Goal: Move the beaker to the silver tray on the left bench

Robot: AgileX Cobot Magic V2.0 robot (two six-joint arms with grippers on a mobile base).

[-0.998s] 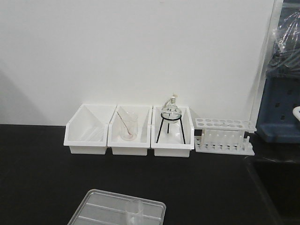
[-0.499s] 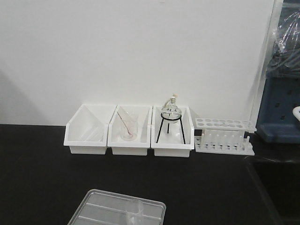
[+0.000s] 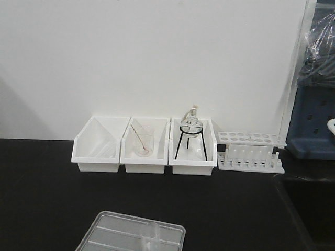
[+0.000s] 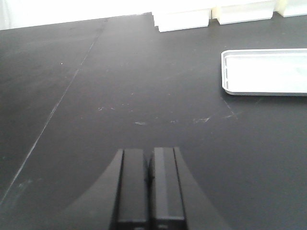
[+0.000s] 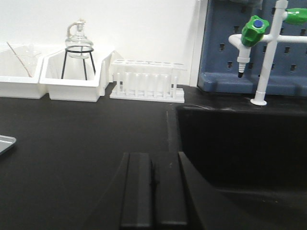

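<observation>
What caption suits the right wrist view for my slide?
Shut right gripper above black bench, facing white test-tube rack and green-handled tap.

The left tool (image 4: 149, 184) sits at 6 o'clock in its wrist view, its two dark fingers (image 4: 132, 187) pressed together with nothing between them, held low above the bench (image 4: 120, 96). The right tool (image 5: 153, 191) shows likewise at 6 o'clock in its own view, fingers (image 5: 136, 191) closed against each other and empty. Neither arm appears in the front view.
</observation>
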